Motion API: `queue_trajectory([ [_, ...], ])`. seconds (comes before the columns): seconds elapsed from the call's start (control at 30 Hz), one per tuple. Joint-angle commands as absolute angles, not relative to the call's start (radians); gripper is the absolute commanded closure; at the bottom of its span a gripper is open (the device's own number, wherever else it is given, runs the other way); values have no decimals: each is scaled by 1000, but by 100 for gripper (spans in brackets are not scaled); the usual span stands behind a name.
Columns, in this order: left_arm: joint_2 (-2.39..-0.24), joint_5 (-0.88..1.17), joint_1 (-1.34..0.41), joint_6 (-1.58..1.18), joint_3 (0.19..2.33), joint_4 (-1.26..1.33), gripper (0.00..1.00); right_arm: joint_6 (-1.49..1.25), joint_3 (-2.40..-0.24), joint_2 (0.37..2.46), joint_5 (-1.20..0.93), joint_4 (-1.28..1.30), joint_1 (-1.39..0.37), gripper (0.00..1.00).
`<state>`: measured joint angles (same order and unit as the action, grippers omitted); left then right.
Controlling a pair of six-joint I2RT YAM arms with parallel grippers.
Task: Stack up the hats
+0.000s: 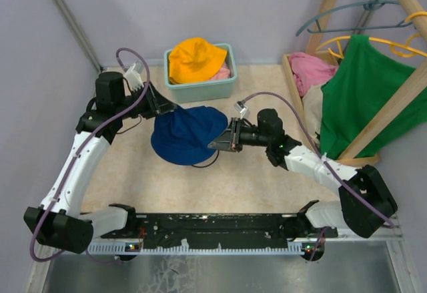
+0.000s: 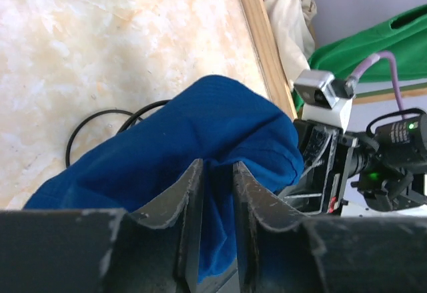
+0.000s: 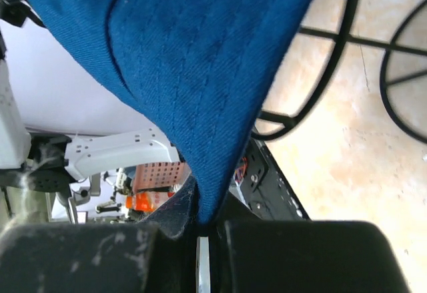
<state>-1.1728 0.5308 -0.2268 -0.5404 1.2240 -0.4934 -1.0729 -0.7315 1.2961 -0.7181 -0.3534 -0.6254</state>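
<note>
Navy hat (image 1: 189, 134) strung between the two grippers. Right gripper (image 1: 223, 139) clamped tight on its right edge. Left gripper (image 2: 217, 171) jaws slightly parted, the left edge between them.

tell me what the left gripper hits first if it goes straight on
The navy bucket hat: its fabric sits between the fingers of the left gripper. Past the hat, the right gripper seems next in line, though depth is unclear.
</note>
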Motion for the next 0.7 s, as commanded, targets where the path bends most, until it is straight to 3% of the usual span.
queue_trajectory([
  [0.0, -1162, 460, -224, -503, 1234, -503, 66, -1036, -669, 1242, -722, -341, -637, 100],
  [0.37, -1081, 273, -156, -464, 1173, -635, 43, -1078, -575, 1242, -744, -431, -617, 100],
  [0.67, -1077, 497, -5, -439, 1031, -482, 41, -1213, -614, 1263, -807, -618, -517, 100],
])
